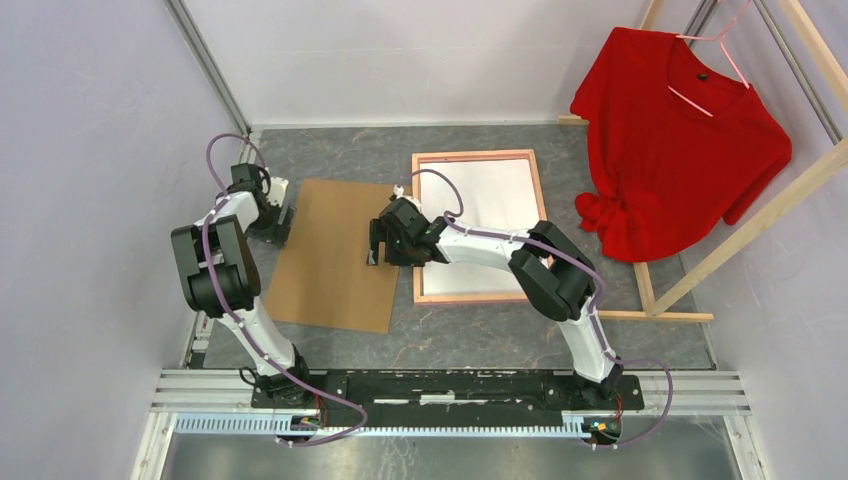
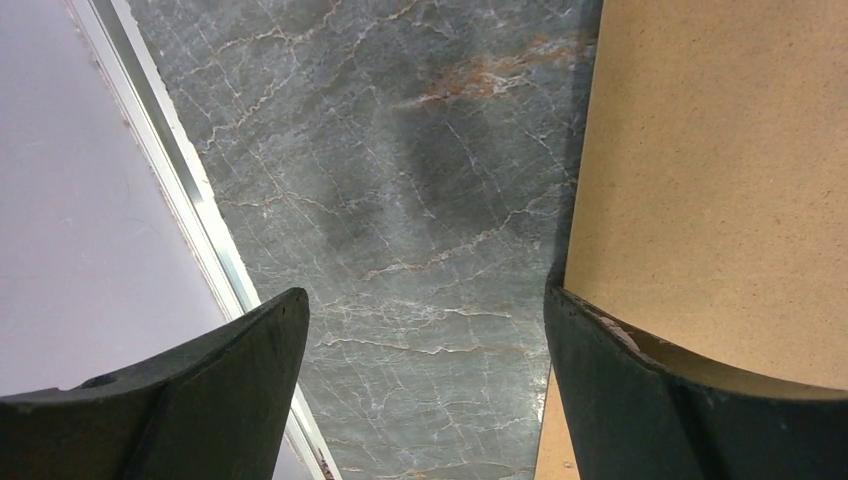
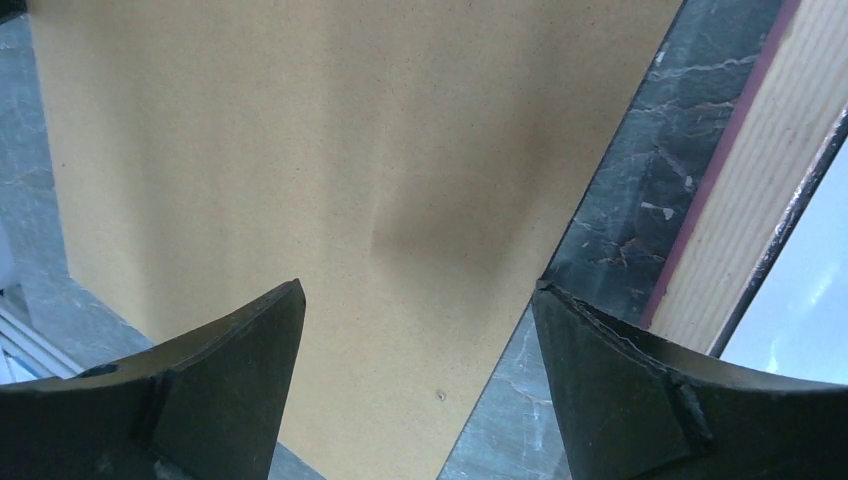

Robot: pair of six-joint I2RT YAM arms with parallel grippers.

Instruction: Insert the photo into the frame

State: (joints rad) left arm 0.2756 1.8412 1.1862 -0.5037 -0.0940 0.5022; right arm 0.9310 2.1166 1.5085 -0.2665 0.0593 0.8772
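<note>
- Frame [image 1: 475, 154]: lies back-up on surface [image 1: 480, 335], right of centre, wood rim uppermost. Likely set this way so it can be loaded from behind.
- Frame contents: white panel [image 1: 485, 212] fills the opening. Cannot tell whether it is the photo face-down or bare glazing. No printed side of the photo shows in any view.
- Board [image 1: 335, 255]: brown backing, flat on the surface just left of the frame, with a strip of bare surface between them. It is out of the frame, presumably to go in last and close the back.
- Left gripper [image 1: 278, 222]: spread and empty, low at the board's left edge. One finger is over the board, the other over bare surface, which looks like a pose for taking that edge.
- Right gripper [image 1: 376, 245]: spread and empty, above the board's right edge, with the frame rim just beyond.
- Shirt [image 1: 680, 140]: red, on a hanger on a wooden rack [image 1: 740, 230] at far right, apart from the work.
- Stage, as judged: board not yet fitted, and both arms address it from opposite edges.
</note>
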